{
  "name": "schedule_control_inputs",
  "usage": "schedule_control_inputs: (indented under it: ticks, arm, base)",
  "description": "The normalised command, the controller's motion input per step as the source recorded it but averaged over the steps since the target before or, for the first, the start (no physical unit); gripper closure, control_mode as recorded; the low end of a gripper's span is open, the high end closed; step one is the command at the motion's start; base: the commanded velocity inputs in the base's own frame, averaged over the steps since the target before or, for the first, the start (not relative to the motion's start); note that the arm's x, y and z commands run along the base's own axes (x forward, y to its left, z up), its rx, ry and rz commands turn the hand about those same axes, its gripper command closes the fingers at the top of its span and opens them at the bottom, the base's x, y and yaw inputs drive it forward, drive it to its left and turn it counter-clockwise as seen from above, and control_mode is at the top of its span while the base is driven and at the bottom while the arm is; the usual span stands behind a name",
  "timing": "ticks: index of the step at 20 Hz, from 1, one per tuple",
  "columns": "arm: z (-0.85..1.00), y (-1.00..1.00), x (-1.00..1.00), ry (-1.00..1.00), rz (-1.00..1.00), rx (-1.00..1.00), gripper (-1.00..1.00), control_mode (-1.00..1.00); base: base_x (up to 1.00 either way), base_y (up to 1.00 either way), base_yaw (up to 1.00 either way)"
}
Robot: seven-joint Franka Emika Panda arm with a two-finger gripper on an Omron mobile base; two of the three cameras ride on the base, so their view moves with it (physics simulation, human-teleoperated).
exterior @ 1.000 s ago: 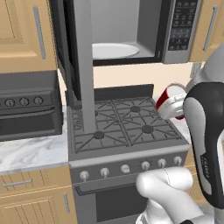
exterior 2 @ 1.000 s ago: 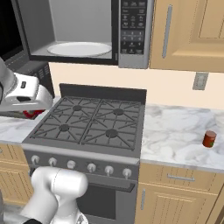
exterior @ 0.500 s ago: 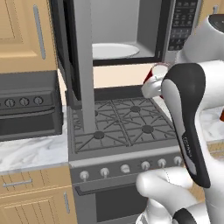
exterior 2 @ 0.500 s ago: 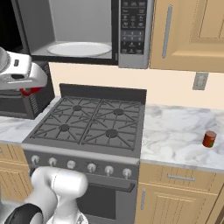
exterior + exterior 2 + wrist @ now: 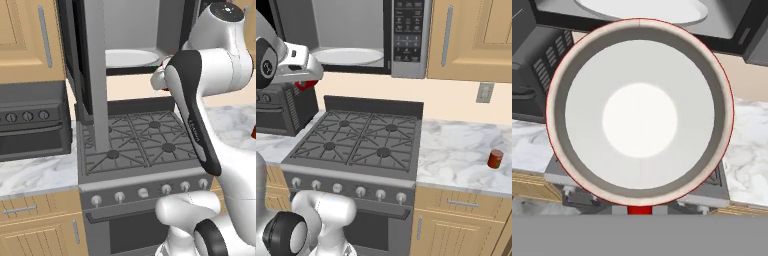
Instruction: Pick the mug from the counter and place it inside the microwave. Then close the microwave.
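Note:
The red mug point(image 5: 306, 85) hangs in the air just below the open microwave point(image 5: 406, 37), in front of the middle of the stove, with my gripper point(image 5: 302, 75) shut on it. In the hand view the mug point(image 5: 639, 120) is seen from above, its white inside facing the camera and my fingers hidden behind it. The white round plate point(image 5: 349, 55) lies inside the microwave cavity, just above and beyond the mug. In the left base view my hand point(image 5: 160, 76) sits in front of the cavity's lower right corner, and the microwave door point(image 5: 95, 75) stands swung open. The marble counter point(image 5: 456, 150) runs on both sides of the stove.
The black gas stove top point(image 5: 358, 140) lies below the hand. A dark countertop oven point(image 5: 30, 125) stands left of the stove. A small red-brown can point(image 5: 495, 159) sits on the right counter. Wooden wall cabinets point(image 5: 471, 40) flank the microwave.
My arm has lifted the mug from low beside the stove up to just under the microwave opening. The hand now points toward the cavity.

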Motion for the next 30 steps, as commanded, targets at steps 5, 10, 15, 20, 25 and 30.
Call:
schedule_control_inputs:
  ticks: [5,10,15,20,25,30]
  arm:
    - [0.06,-0.01,0.67,0.0,0.0,0.0,1.0,-1.0]
    - [0.02,-0.02,0.24,0.0,0.0,0.0,1.0,-1.0]
    - [0.0,0.0,0.45,0.0,0.0,0.0,1.0,-1.0]
    - [0.02,-0.03,0.52,0.0,0.0,0.03,1.0,-1.0]
    - [0.04,-0.02,0.5,0.0,-0.06,0.12,1.0,-1.0]
    - [0.02,0.0,0.35,0.0,-0.14,0.16,1.0,-1.0]
  base:
    - [0.0,0.0,0.0]
    - [0.0,0.0,0.0]
    - [0.0,0.0,0.0]
    - [0.0,0.0,0.0]
    - [0.0,0.0,0.0]
    - [0.0,0.0,0.0]
